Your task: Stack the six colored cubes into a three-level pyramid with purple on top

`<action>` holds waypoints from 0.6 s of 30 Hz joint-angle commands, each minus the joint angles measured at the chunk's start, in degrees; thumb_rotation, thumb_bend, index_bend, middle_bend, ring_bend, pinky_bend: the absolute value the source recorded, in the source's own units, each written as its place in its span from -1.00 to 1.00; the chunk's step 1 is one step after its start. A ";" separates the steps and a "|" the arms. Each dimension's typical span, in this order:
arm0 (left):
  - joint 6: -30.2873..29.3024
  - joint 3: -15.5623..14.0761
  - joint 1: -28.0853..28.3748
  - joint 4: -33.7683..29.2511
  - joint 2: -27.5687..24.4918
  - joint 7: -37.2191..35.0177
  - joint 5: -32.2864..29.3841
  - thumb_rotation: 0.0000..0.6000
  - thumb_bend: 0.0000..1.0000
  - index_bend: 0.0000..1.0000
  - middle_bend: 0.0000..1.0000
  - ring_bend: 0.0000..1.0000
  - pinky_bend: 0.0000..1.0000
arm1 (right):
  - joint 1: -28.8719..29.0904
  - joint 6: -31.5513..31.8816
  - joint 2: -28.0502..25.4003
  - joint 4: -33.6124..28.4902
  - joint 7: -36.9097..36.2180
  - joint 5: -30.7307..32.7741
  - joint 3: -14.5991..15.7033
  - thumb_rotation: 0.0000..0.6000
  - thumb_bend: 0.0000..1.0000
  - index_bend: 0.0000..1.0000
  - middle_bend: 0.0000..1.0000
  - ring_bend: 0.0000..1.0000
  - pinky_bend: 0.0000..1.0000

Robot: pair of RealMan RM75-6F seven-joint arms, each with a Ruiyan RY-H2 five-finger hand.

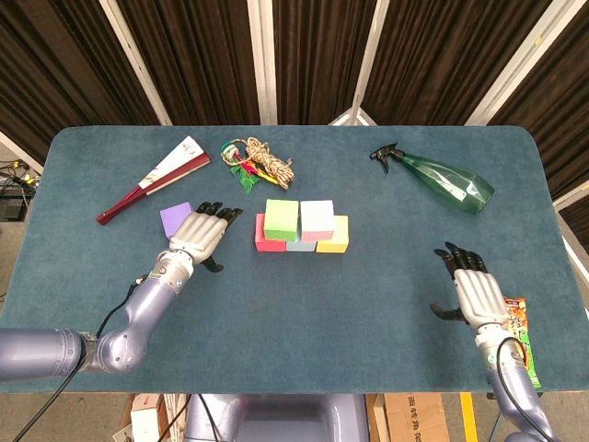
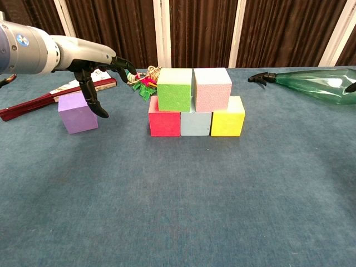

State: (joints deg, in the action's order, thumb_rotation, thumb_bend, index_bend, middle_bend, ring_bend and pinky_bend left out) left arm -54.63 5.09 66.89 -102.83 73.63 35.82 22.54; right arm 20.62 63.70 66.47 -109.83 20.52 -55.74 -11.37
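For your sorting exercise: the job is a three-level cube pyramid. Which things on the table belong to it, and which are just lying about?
Belong: purple cube, green cube, pink cube, red cube, pale blue cube, yellow cube.

Lying about: folded fan, rope bundle, green spray bottle, snack packet.

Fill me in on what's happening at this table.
A two-armed robot is building a pyramid of cubes. Red, pale blue and yellow cubes form the base, with green and pink cubes on top. The purple cube sits on the table to the left, not yet stacked. The left hand hovers open beside it, holding nothing. The right hand is open over the table's right side, next to a snack packet.
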 commanded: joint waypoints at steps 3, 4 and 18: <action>-0.31 0.03 -0.20 -0.50 -0.24 0.00 0.04 1.00 -0.57 -0.88 -0.77 -1.00 -1.00 | 3.62 -0.60 3.45 0.22 5.22 5.68 -0.06 1.00 -0.50 -0.72 -0.90 -0.90 -1.00; -0.36 0.12 -0.24 -0.55 -0.29 -0.09 -0.05 1.00 -0.57 -0.88 -0.77 -1.00 -1.00 | 4.11 -0.56 4.01 0.11 6.00 6.46 0.08 1.00 -0.50 -0.72 -0.90 -0.90 -1.00; 0.18 0.92 -0.49 -0.76 -1.45 -0.75 -0.71 1.00 -0.57 -0.88 -0.77 -1.00 -1.00 | 10.19 3.50 10.47 -0.04 14.26 14.65 -0.69 1.00 -0.50 -0.72 -0.90 -0.90 -1.00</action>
State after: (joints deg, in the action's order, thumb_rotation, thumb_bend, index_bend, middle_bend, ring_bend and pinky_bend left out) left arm -54.48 6.01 66.40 -103.56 72.20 35.06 21.83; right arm 30.21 66.74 76.42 -109.79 34.17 -41.74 -11.74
